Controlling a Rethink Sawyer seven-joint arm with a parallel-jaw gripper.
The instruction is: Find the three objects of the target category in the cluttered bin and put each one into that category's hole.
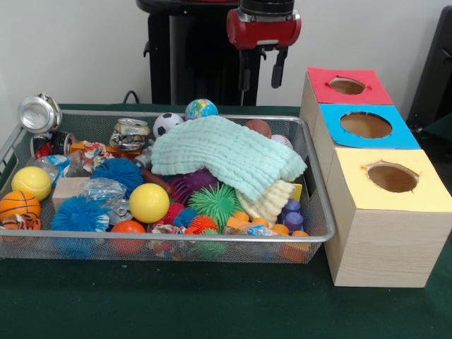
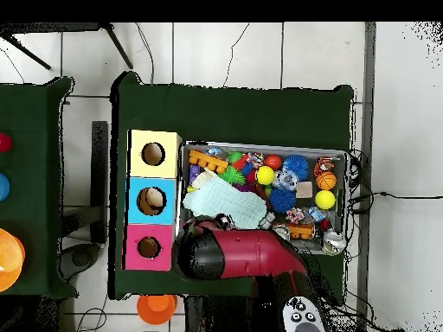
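Gripper: the red and black gripper (image 1: pixel 261 70) hangs above the bin's far rim, its two dark fingers spread apart with nothing between them
Bin: the silver wire-mesh bin (image 1: pixel 321 227) is packed full; a pale green quilted cloth (image 1: pixel 226 157) lies over the middle, with a cream cloth (image 1: pixel 272 201) under its near corner
Contents in sight: a yellow smooth ball (image 1: pixel 149 203), a yellow tennis ball (image 1: pixel 31 183), an orange basketball-print ball (image 1: pixel 19 206), blue spiky balls (image 1: pixel 117 172), a green spiky ball (image 1: pixel 214 203), a black-and-white football (image 1: pixel 167 123), a globe-print ball (image 1: pixel 201 109), crushed metal cans (image 1: pixel 131 132)
Holes: the wooden box with three holes (image 1: pixel 381 233) stands just beside the bin, topped red (image 1: pixel 321 79), blue (image 1: pixel 332 120) and yellow (image 1: pixel 353 166)
Target category: cannot be told from the scene
Progress: by my judgement nothing is delivered yet; the holes look empty from the front, though the overhead view hints at something pale inside the blue one
Left to do: all three picks, probably with the cloth shifted first
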